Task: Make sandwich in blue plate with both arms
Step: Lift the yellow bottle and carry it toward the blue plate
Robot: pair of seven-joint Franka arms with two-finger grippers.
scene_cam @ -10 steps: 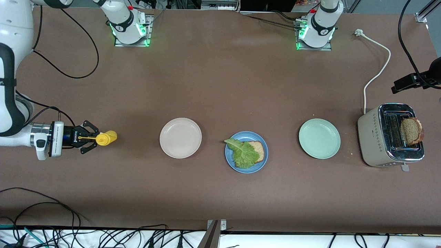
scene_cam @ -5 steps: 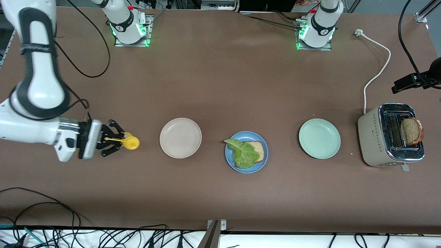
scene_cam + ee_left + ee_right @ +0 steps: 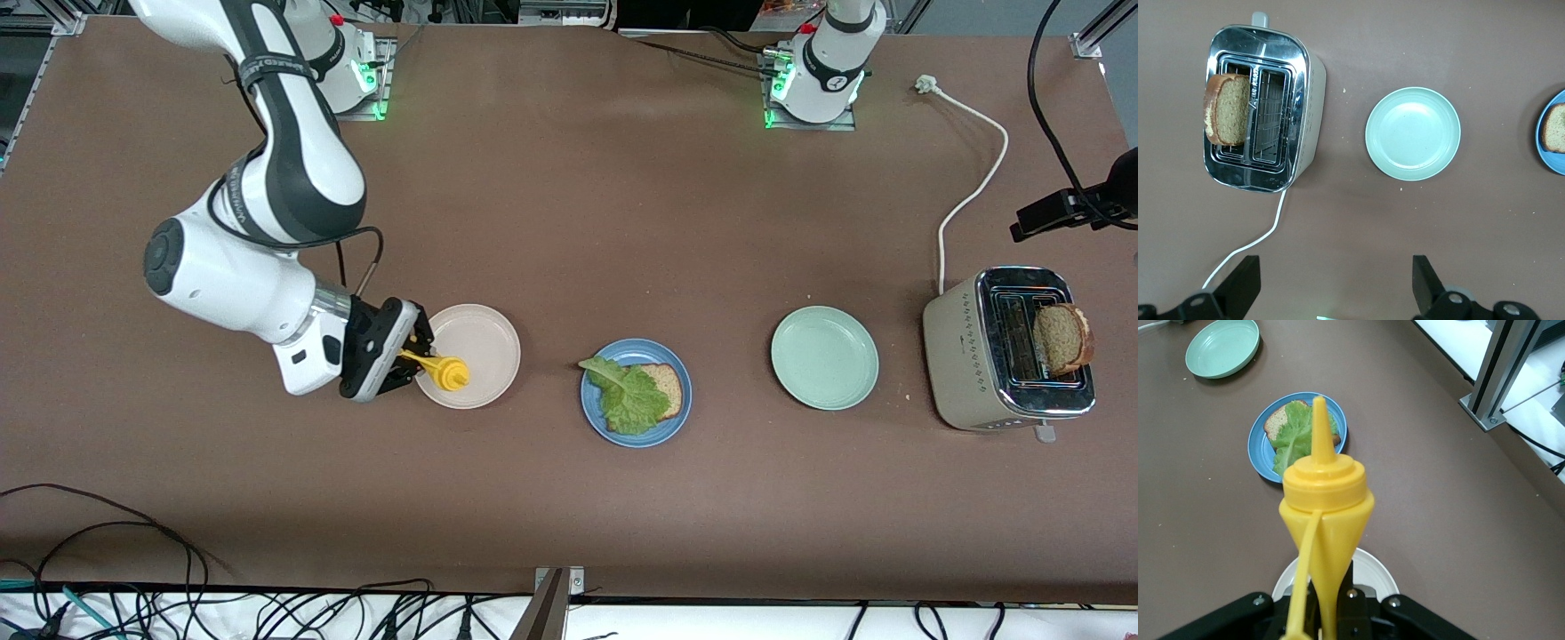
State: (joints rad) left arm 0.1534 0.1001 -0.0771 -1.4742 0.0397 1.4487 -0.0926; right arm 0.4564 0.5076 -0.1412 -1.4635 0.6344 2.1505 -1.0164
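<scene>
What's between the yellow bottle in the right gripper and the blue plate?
Front view: only the beige plate's rim and bare table lie between the bottle and blue plate.

1. Through the right wrist view I see my right gripper [image 3: 1328,613] clamped on a yellow squeeze bottle [image 3: 1327,513], its black fingers [image 3: 1255,613] pressed against the lower body.
2. The bottle's pointed nozzle aims away from the fingers, toward the blue plate [image 3: 1297,437].
3. A thin yellow tether [image 3: 1303,580] hangs down the bottle's side to the fingers.
4. On the blue plate lies a bread slice [image 3: 1277,423] with a green lettuce leaf [image 3: 1295,440] on top.
5. A beige plate [image 3: 1371,577] sits directly beneath the fingers on the brown bench [image 3: 1418,467].
6. A mint-green plate [image 3: 1223,348] rests well past the blue plate, farthest from the fingers.
</scene>
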